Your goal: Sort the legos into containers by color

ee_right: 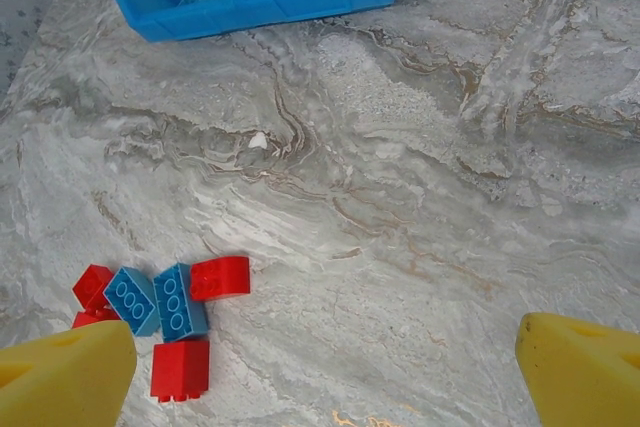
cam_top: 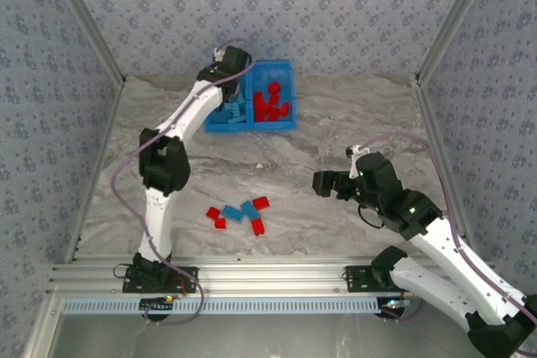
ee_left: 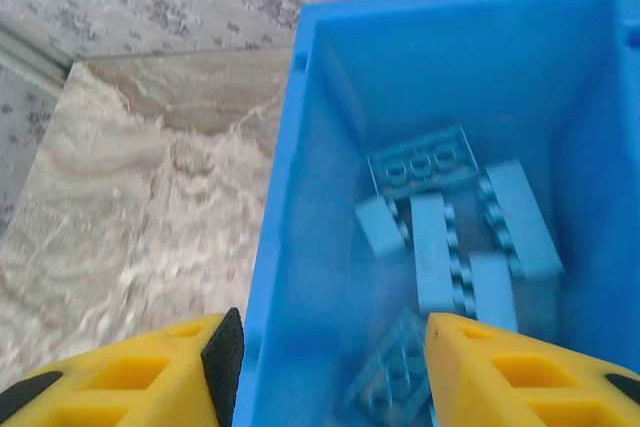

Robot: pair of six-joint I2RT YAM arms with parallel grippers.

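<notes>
The blue bin [cam_top: 281,64] stands at the back of the table. Its left compartment holds several light blue legos [ee_left: 450,227] and its right compartment several red legos [cam_top: 270,105]. My left gripper [ee_left: 330,357] hovers over the left compartment's outer wall [ee_left: 290,207], jaws apart and gripping nothing. A blurred light blue brick [ee_left: 400,372] lies loose in the bin beside the right fingertip [ee_left: 490,367]. A small pile of red and blue legos [cam_top: 239,214] lies on the near table. My right gripper [cam_top: 323,184] hangs open to the right of the pile, above bare marble.
In the right wrist view the pile shows two blue bricks [ee_right: 180,299] between red ones [ee_right: 220,277], with another red brick [ee_right: 180,367] nearest. The bin's front wall [ee_right: 290,2] is at the top. Patterned walls enclose the table on three sides.
</notes>
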